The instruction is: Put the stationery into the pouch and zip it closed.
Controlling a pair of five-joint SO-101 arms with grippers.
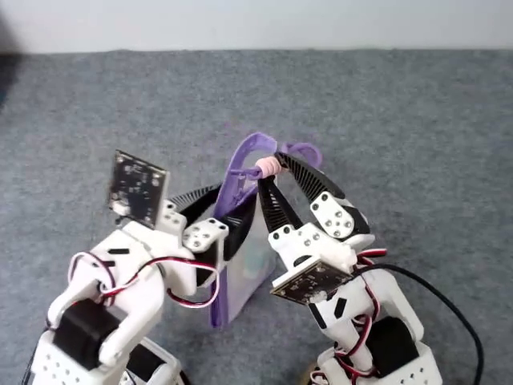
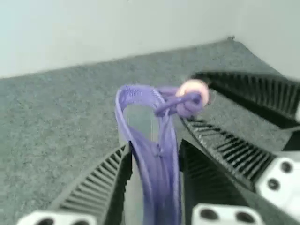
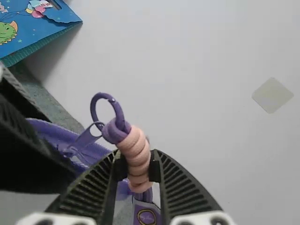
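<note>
The purple pouch [image 1: 240, 281] hangs above the tabletop [image 1: 417, 128] between both arms. The left pincer [image 2: 154, 147] is part open around its top edge. The right pincer [image 3: 136, 157] pinches the pink coiled zip pull [image 3: 132, 143], seemingly at the pouch's far end.

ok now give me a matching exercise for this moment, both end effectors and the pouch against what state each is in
Things:
1. left end effector
2. right end effector
3. pouch

States:
a. shut on the pink zipper pull
b. held up above the grey surface
c. part open around the pouch's purple edge

Pairs: 1-c, 2-a, 3-b
</note>
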